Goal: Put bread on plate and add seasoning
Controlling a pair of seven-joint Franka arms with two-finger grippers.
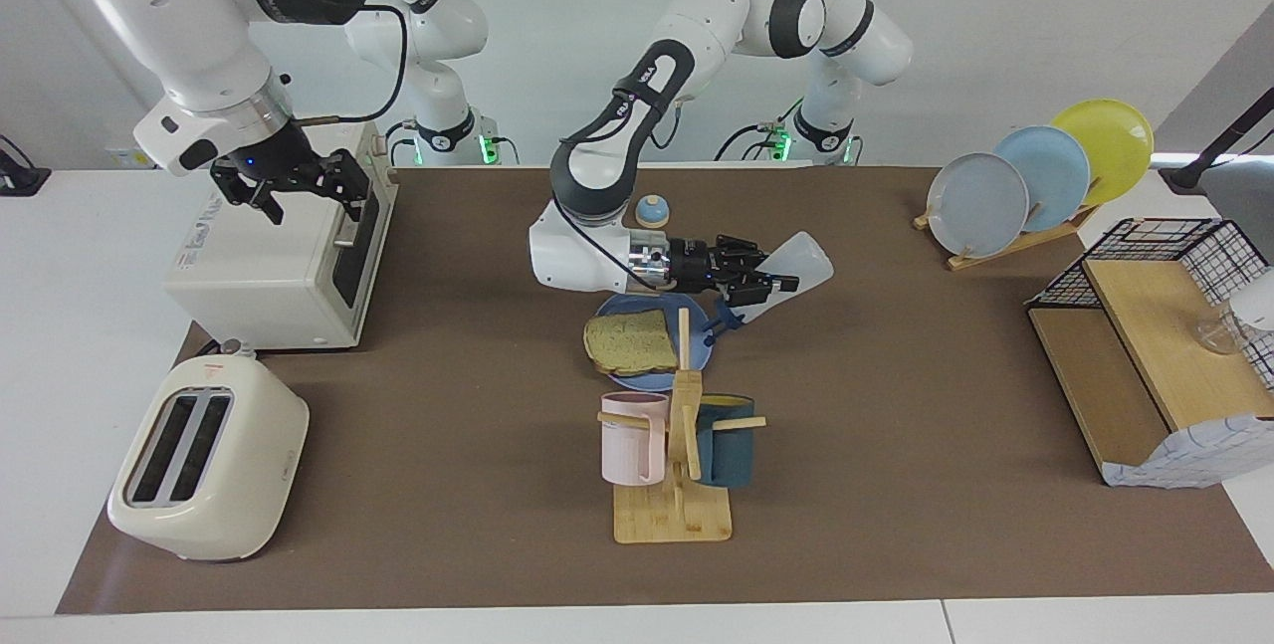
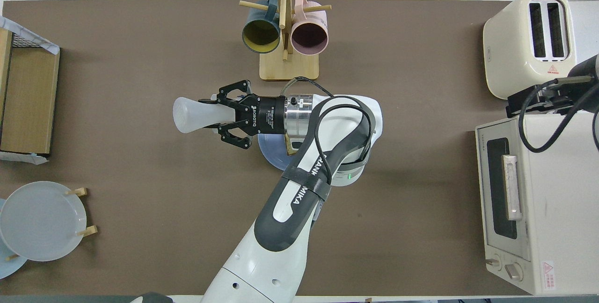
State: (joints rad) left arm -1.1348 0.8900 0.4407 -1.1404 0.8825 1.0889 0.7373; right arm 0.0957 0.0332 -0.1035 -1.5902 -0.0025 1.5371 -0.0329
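The bread (image 1: 629, 342) lies flat on the blue plate (image 1: 637, 308) in the middle of the table. My left gripper (image 1: 766, 288) is shut on the seasoning bottle (image 1: 799, 269) and holds it tilted, with the dark cap (image 1: 722, 325) down over the plate's edge toward the left arm's end. In the overhead view the left gripper (image 2: 213, 114) clasps the bottle (image 2: 192, 114), and the arm hides the bread and most of the plate (image 2: 271, 153). My right gripper (image 1: 299, 191) is open and empty, waiting raised over the toaster oven (image 1: 279, 266).
A mug tree (image 1: 677, 485) with a pink mug (image 1: 632, 435) and a teal mug (image 1: 727, 440) stands just farther from the robots than the plate. A toaster (image 1: 204, 460) and the blue-topped bell (image 1: 652, 211) are on the table. A plate rack (image 1: 1035, 176) and a wire shelf (image 1: 1155, 325) stand at the left arm's end.
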